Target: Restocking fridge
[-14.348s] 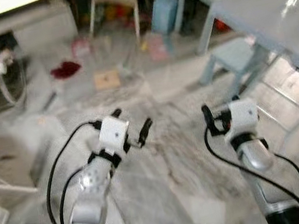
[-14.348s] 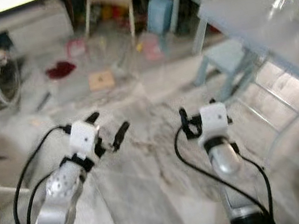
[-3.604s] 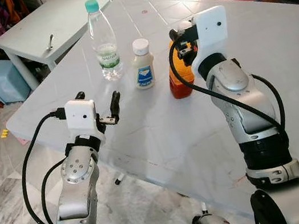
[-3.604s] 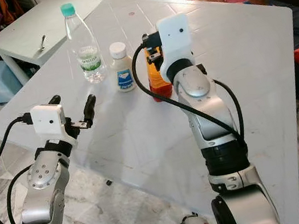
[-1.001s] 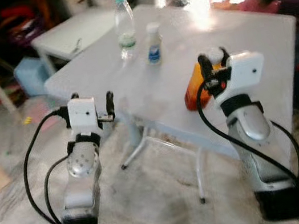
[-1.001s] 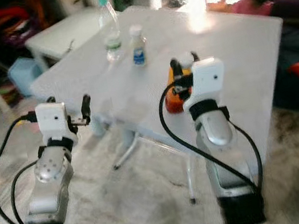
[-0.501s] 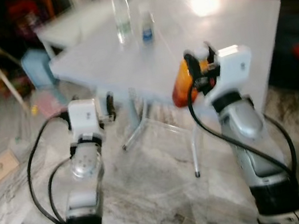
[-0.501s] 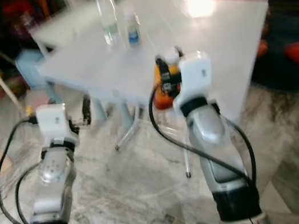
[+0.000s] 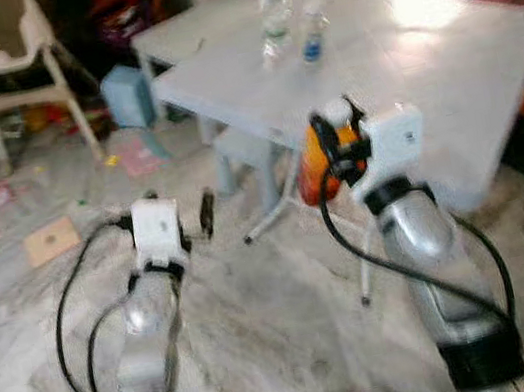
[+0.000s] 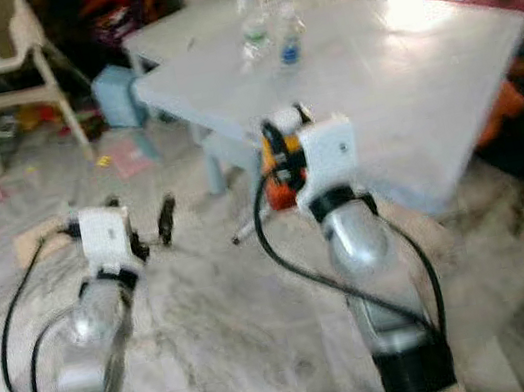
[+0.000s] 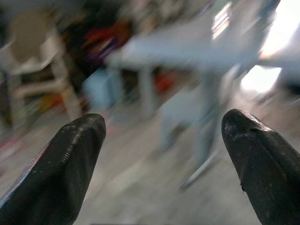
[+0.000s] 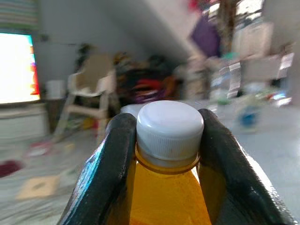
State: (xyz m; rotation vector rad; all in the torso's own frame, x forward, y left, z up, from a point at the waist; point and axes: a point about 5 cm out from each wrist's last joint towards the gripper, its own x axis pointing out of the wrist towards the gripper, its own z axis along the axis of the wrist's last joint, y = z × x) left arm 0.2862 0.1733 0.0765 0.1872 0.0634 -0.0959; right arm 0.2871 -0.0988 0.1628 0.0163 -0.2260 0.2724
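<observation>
Holding an orange bottle (image 12: 166, 197) by the neck: right end effector (image 12: 168, 140), its two black fingers (image 12: 108, 164) pressed against either side just under the white cap (image 12: 169, 129). Bottle upright, carried in the air in front of the robot, off the tabletop (image 9: 442, 63) and over the marble floor (image 9: 263, 318). Seen from the head, the orange body (image 9: 316, 168) sits just ahead of the white wrist housing, near the tabletop's front edge.

Left end effector (image 11: 164, 154) held out high over the floor, fingers (image 11: 70, 159) spread wide apart, nothing between them.

On the tabletop, well apart from the carried bottle: a clear water bottle (image 9: 275, 13) and a small white bottle with a blue label (image 9: 312, 33), standing side by side near the far corner. A white high chair (image 9: 11, 68) stands off to the left. Head views blurred; fine detail unreadable
</observation>
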